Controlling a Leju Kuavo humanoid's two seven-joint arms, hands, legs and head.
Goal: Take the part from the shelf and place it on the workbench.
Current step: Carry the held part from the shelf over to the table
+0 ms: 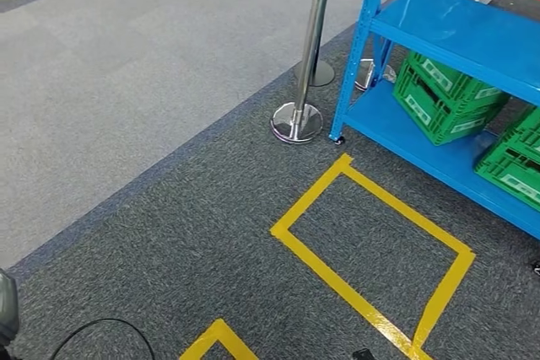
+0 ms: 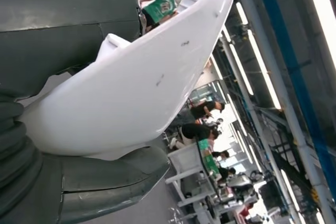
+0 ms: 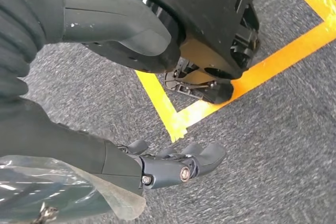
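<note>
Part (image 2: 130, 103): long white curved moulding, held in the left hand (image 2: 59, 129), its long axis running out past the thumb (image 2: 115, 177) and fingers (image 2: 67, 19) clamped on either face. Right hand (image 3: 118, 129): hanging above grey carpet and yellow floor tape (image 3: 245, 77), holding nothing, fingers (image 3: 186, 163) loosely extended. Blue shelf (image 1: 458, 31): green crates (image 1: 445, 94) on lower tier, white labels unreadable.

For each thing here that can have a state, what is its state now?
Left hand: holds the white part.
White part: gripped, off the shelf.
Right hand: holds nothing, fingers apart, hanging over the carpet.
Green crates: resting on the lower blue shelf.
</note>
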